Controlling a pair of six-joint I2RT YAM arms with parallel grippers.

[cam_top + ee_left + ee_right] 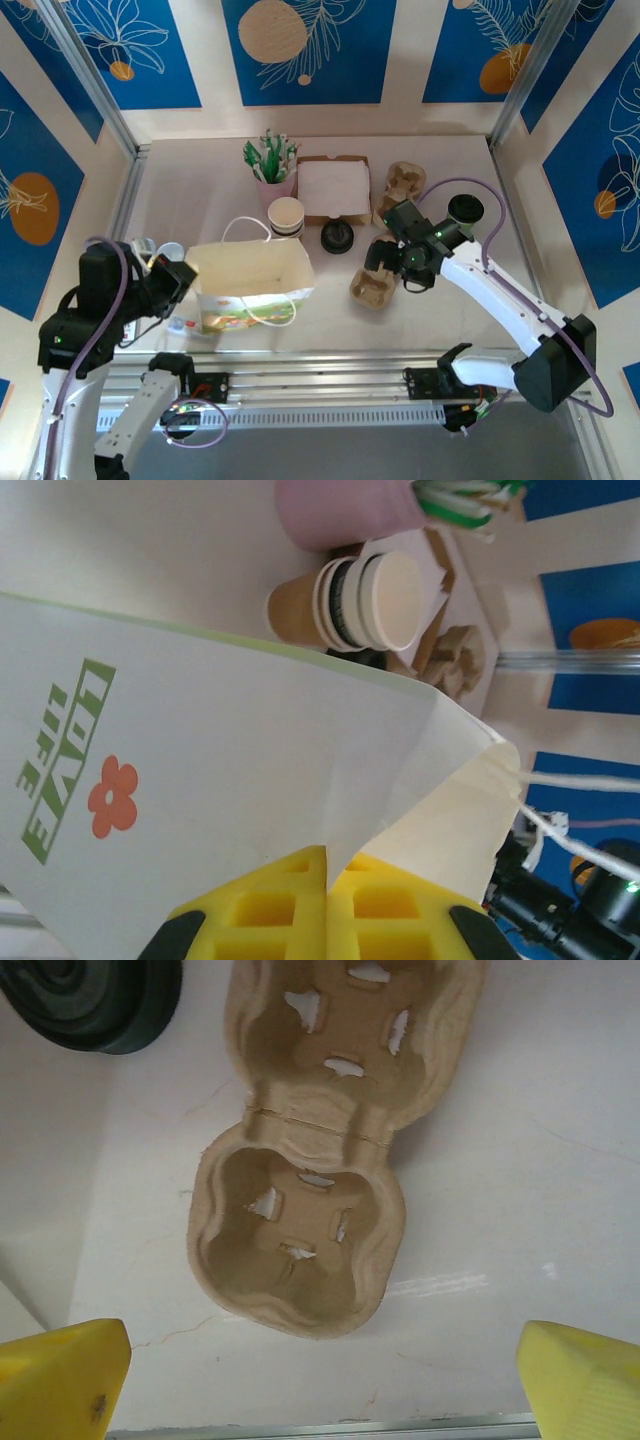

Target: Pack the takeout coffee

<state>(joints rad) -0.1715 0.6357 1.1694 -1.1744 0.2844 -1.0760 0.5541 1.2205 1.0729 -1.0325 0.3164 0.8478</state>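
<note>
Paper bag (250, 285): open-topped, standing left of centre on the desk (200, 190), its left rim pinched in the left claw (182, 275), yellow fingers (270, 910) pressed together on the paper. Takeout coffee (337, 237): upright on the desk right of the bag, outside it, beyond the right arm. Right claw (392, 268): spread wide over a cardboard cup tray (370, 288), holding nothing.

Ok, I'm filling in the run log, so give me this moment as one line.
left gripper: shut on paper bag | right gripper: open, above pulp cup carrier | carrier: empty, on table
</note>
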